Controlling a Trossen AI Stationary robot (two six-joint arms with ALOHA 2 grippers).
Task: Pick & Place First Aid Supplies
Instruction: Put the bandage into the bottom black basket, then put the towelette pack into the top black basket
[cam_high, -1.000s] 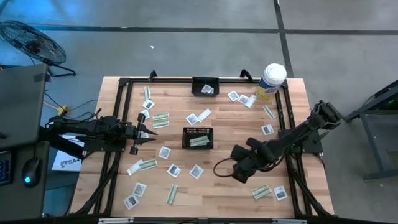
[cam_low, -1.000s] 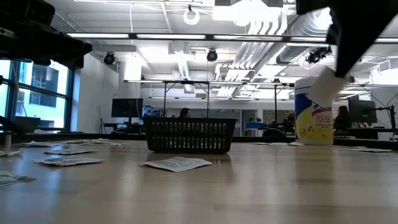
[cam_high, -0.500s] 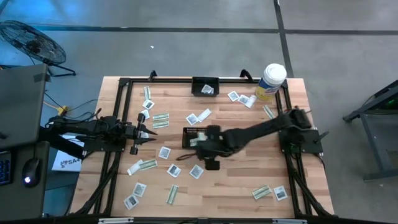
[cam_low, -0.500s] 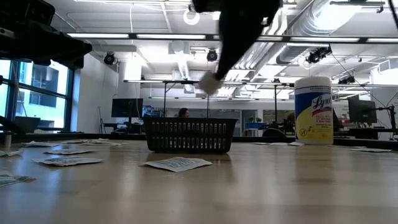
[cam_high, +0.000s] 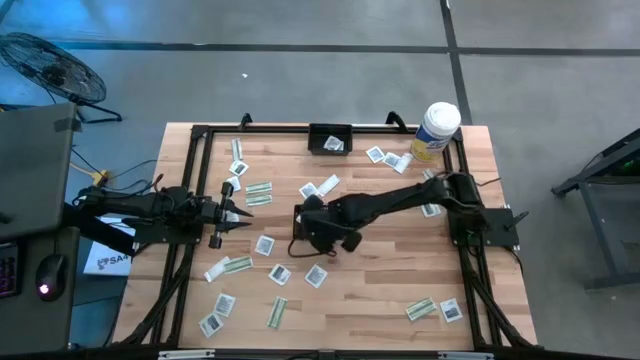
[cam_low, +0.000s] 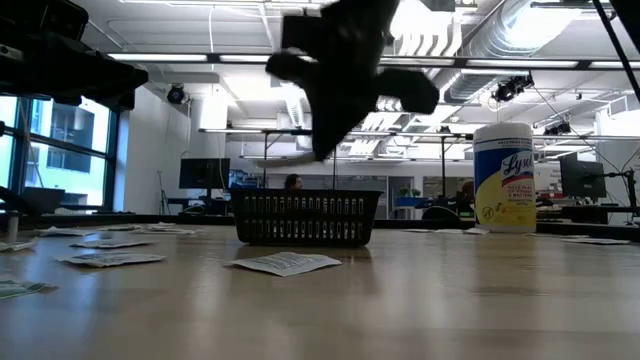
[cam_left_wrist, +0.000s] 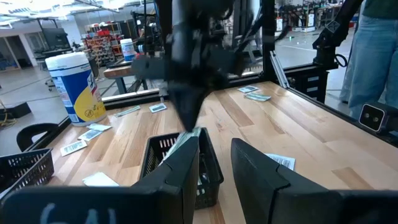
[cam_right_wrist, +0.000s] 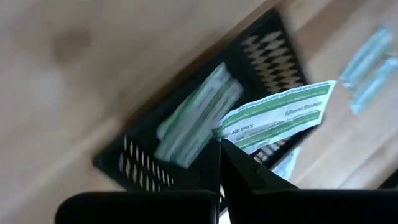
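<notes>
A green-and-white strip packet (cam_right_wrist: 277, 115) is pinched by 1 end in the clenched right gripper (cam_right_wrist: 219, 149) above the center basket (cam_right_wrist: 186, 140). Light and floppy, so it's best gripped at an edge.

Right arm w/ its tool (cam_high: 308, 226) stretches across mid-worktop (cam_high: 380, 290), hanging over the centre basket (cam_high: 318, 222) – blocks any pass from the right side to that basket. Tool is pinched on a green strip packet (cam_right_wrist: 277, 115) above the basket's open top. Left tool (cam_high: 240, 213) sits at the left edge, fingers apart, pointing inward; bare wood btwn it & the basket, no packets in that lane. Canister (cam_high: 434, 132) stands tall at the far right corner; 2nd basket (cam_high: 329, 139) at far edge middle. Packets litter the near-left area, all flat. Near-centre & near-right wood mostly free, bar two packets by the near-right corner.
</notes>
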